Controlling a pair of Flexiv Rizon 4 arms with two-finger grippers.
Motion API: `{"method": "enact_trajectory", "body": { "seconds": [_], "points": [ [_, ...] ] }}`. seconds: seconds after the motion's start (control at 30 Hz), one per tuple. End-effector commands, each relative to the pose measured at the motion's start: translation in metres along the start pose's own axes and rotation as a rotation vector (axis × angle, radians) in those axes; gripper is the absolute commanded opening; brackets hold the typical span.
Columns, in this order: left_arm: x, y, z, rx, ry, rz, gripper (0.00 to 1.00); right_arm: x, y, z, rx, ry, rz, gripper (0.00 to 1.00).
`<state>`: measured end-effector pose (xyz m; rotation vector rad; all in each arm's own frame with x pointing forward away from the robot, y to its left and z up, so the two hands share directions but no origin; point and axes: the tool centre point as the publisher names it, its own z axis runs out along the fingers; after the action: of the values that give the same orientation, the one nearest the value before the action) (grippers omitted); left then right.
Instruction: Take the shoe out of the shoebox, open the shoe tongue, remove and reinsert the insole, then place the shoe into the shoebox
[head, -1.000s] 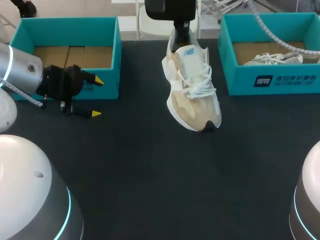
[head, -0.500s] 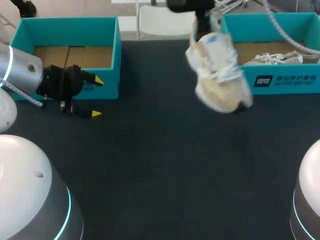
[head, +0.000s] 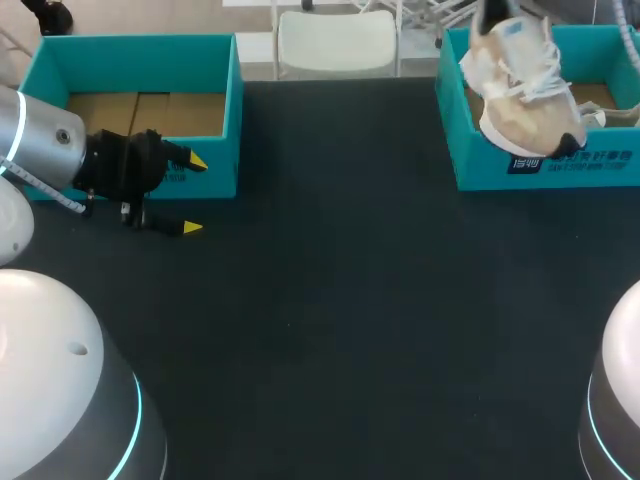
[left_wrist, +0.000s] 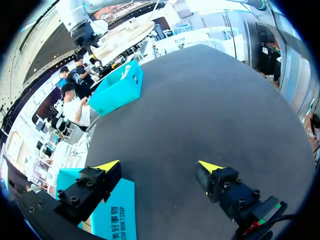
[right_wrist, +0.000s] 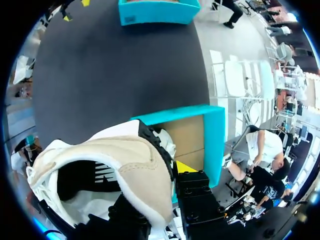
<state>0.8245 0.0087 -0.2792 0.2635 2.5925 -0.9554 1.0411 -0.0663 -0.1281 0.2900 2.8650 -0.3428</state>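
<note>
Leave the left gripper (head: 195, 194) parked beside the left shoebox (head: 215, 175), fingers wide and empty. Farther off, hold the beige sneaker (head: 520, 95) pinched at its heel in the right gripper (right_wrist: 172, 172), above the right shoebox (head: 545, 165). Lower slowly, clearing the front wall, then release.

Beige shoe (head: 520, 100) hangs tilted above right teal shoebox (head: 480, 168).

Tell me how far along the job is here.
Done: the shoe is out, lifted in the right gripper. In hand: it hangs over the front wall of the right box, not yet inside. To do: setting it down. Insole steps cannot be judged. The left gripper is open.
</note>
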Motion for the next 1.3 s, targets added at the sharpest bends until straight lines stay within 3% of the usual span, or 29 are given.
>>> {"method": "enact_trajectory", "body": {
  "seconds": [0.03, 0.47, 0.53, 0.93, 1.17, 1.3],
  "points": [
    [0.001, 0.000, 0.000, -0.001, 0.000, 0.001, 1.00, -0.006, -0.005, 0.003, -0.018, 0.011, -0.002, 0.00],
    [0.001, 0.000, 0.000, -0.001, 0.000, 0.001, 1.00, -0.006, -0.005, 0.003, -0.018, 0.011, -0.002, 0.00],
    [0.001, 0.000, 0.000, -0.001, 0.000, 0.001, 1.00, -0.015, -0.018, 0.014, -0.039, 0.028, -0.012, 0.00],
    [0.001, 0.000, 0.000, -0.001, 0.000, 0.001, 1.00, -0.099, -0.125, 0.079, 0.023, 0.028, -0.008, 0.00],
    [0.001, 0.000, 0.000, -0.001, 0.000, 0.001, 1.00, -0.131, -0.163, 0.119, 0.024, 0.018, -0.026, 0.00],
    [0.001, 0.000, 0.000, -0.001, 0.000, 0.001, 1.00, -0.156, -0.179, 0.139, 0.056, 0.039, 0.052, 0.00]
  ]
}}
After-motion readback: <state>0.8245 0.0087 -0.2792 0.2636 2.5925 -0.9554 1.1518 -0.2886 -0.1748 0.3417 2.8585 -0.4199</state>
